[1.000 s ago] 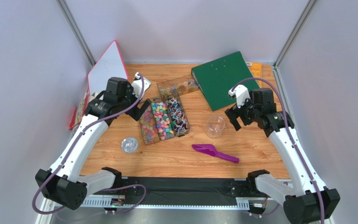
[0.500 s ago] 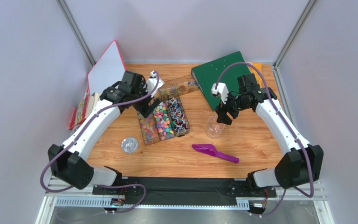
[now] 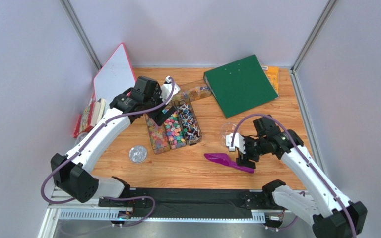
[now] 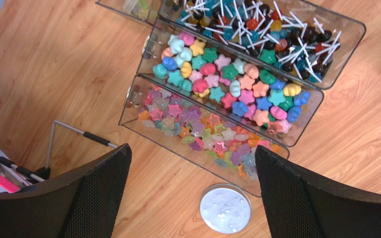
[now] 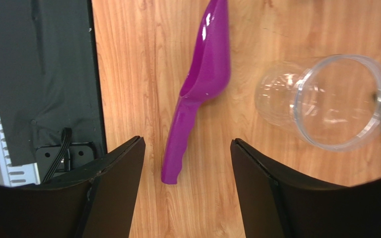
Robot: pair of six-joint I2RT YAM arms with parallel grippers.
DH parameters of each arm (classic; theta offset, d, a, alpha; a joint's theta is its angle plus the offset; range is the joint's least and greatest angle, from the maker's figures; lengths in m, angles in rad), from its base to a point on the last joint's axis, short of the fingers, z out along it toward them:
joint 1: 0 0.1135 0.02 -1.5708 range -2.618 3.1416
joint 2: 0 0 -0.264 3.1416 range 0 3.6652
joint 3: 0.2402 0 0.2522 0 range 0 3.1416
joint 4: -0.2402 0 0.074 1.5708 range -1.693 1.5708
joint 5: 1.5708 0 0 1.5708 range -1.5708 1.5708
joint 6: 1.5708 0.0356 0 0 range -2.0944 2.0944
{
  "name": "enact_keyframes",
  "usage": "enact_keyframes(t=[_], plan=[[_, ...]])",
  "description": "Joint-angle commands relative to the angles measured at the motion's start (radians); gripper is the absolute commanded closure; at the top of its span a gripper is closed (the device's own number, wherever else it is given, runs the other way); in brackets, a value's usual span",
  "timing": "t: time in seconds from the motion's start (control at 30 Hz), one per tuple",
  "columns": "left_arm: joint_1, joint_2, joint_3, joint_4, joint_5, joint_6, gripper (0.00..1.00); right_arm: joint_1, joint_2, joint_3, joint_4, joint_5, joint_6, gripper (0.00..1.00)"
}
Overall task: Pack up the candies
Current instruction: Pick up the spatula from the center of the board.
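The candies [image 3: 170, 130] fill clear bins in the middle of the table. In the left wrist view, pale star candies [image 4: 202, 134] lie in the near bin, bright chunky candies [image 4: 227, 84] in the one behind it, and lollipops [image 4: 257, 29] in the far one. My left gripper [image 3: 160, 116] hovers open and empty above the bins, and also shows in its wrist view [image 4: 192, 198]. A purple scoop [image 3: 228, 162] lies flat on the wood. My right gripper [image 3: 242, 158] is open above the scoop [image 5: 202, 84], with the handle end between its fingers [image 5: 185, 188], untouched. A clear cup [image 5: 326, 101] stands beside the scoop.
A round silvery lid [image 4: 225, 208] lies on the wood just in front of the bins, also in the top view [image 3: 138, 153]. A green binder [image 3: 239, 84] is at the back right, and a whiteboard [image 3: 113, 74] and books [image 3: 86, 119] at the left. A black strip [image 5: 63, 74] runs along the front edge.
My right arm has swung from beside the clear cup down and forward to over the scoop's handle. My left gripper has moved right, over the candy bins.
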Motion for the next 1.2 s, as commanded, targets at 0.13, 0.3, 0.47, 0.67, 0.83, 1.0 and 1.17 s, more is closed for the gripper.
enact_keyframes(t=[0.13,0.3,0.47,0.67,0.83,1.0,1.17], plan=[[-0.001,0.006,0.083,-0.06,-0.02,-0.031,0.0,0.042,0.181,-0.042,0.084,0.087,0.012,0.36],[-0.001,0.021,0.14,-0.09,0.043,-0.031,0.03,0.058,0.212,-0.105,0.156,0.119,0.029,0.36],[-0.001,0.028,0.142,-0.084,0.017,-0.017,0.11,0.061,0.231,-0.147,0.205,0.159,0.026,0.37],[-0.001,0.034,0.14,-0.05,-0.051,-0.041,0.12,0.085,0.266,-0.196,0.288,0.194,0.059,0.4],[-0.001,0.034,0.131,-0.037,-0.08,-0.047,0.13,0.104,0.298,-0.21,0.324,0.207,0.078,0.49],[-0.001,0.028,0.128,-0.032,-0.081,-0.05,0.14,0.105,0.297,-0.207,0.316,0.251,0.095,0.84],[-0.001,0.025,0.12,-0.026,-0.032,-0.09,0.14,0.102,0.243,-0.123,0.15,0.225,0.068,1.0]])
